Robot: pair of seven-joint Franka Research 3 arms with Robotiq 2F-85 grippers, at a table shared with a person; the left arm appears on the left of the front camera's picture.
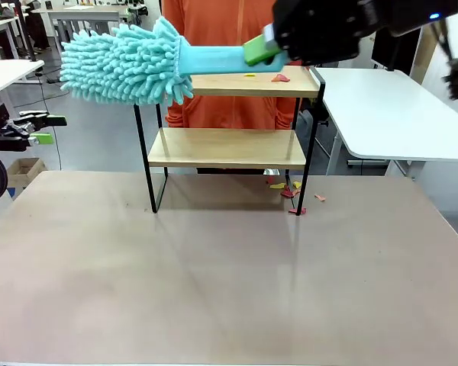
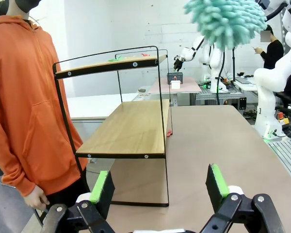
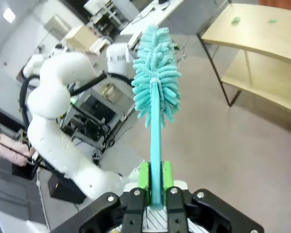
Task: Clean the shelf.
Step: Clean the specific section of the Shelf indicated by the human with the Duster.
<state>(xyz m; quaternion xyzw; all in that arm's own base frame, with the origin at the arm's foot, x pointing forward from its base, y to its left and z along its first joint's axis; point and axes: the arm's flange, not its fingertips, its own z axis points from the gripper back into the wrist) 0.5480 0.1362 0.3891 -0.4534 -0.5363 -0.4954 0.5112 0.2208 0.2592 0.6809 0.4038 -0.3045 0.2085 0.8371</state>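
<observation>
The shelf (image 1: 227,149), two light wooden boards in a thin black frame, stands at the far middle of the table. Small red and yellow scraps (image 1: 279,77) lie on its top board, and more scraps (image 1: 289,191) lie on the table by its right foot. My right gripper (image 1: 261,50) is shut on the teal handle of a fluffy teal duster (image 1: 122,62), held level in front of the shelf. In the right wrist view the right gripper (image 3: 155,183) clamps the handle below the duster head (image 3: 156,82). My left gripper (image 2: 160,185) is open and points at the shelf (image 2: 131,127) from its end.
A person in an orange hoodie (image 1: 237,23) stands right behind the shelf, one hand (image 2: 36,198) hanging by its end. White tables (image 1: 389,114) flank the far side. The near half of the brown table (image 1: 214,290) is bare. My left gripper (image 1: 49,130) sits off the table's left edge.
</observation>
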